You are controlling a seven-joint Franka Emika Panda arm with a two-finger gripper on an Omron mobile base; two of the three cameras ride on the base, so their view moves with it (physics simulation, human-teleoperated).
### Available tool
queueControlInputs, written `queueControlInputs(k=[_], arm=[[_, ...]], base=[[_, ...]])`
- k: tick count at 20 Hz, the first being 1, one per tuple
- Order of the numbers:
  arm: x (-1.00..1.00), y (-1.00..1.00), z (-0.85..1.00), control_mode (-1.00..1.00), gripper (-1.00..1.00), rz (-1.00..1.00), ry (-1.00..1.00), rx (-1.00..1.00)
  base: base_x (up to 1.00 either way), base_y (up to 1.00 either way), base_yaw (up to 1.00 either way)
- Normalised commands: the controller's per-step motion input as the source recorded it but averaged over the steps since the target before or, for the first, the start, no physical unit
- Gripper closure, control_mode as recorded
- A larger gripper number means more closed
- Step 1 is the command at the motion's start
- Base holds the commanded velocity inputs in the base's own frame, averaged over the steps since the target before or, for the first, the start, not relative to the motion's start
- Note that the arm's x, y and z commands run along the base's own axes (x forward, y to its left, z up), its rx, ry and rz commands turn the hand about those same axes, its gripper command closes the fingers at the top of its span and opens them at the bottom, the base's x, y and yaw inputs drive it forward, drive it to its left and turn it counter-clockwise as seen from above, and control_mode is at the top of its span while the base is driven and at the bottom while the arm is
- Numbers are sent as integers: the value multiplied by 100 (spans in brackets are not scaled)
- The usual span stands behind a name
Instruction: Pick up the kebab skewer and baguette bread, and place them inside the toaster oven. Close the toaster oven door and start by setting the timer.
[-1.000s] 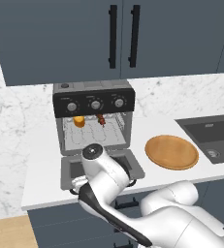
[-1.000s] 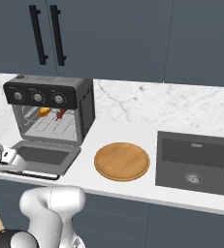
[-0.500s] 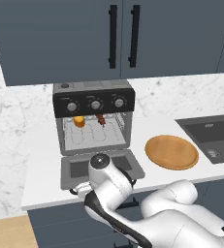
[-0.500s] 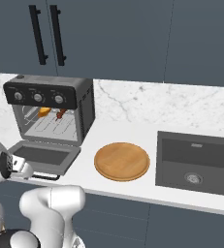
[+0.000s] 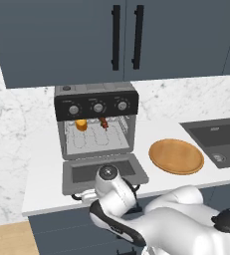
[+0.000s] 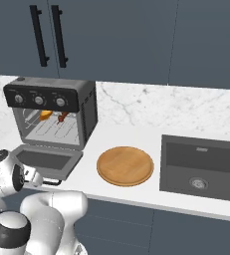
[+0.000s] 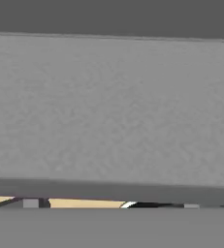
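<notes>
With kebab skewer (image 5: 103, 122) and baguette bread (image 5: 80, 124) racked, I list toaster oven door (image 5: 103, 172): stiff, hinged, light; lift its six-o'clock handle edge. Fingers spread wide, empty.

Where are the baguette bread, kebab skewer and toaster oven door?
baguette bread (image 5: 80, 124), left base view, its crust.
kebab skewer (image 5: 104, 122), left base view, its meat chunks.
toaster oven door (image 5: 103, 171), left base view, its glass window.
</notes>
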Motion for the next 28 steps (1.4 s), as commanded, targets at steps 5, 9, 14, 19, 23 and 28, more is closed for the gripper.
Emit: queueControlInputs(k=[5, 9, 14, 19, 23, 28], arm=[[30, 7, -41, -100, -100, 0, 0, 0], [27, 6, -19, -100, -100, 0, 0, 0], [5, 0, -6, -100, -100, 0, -3, 0], [5, 0, -4, -100, -100, 0, -24, 0], [31, -1, -6, -100, -100, 0, -33, 0], [73, -21, 12, -100, -100, 0, -17, 2]], base=[[0, 0, 0], [0, 0, 0], [0, 0, 0], [0, 0, 0], [0, 0, 0], [0, 0, 0]])
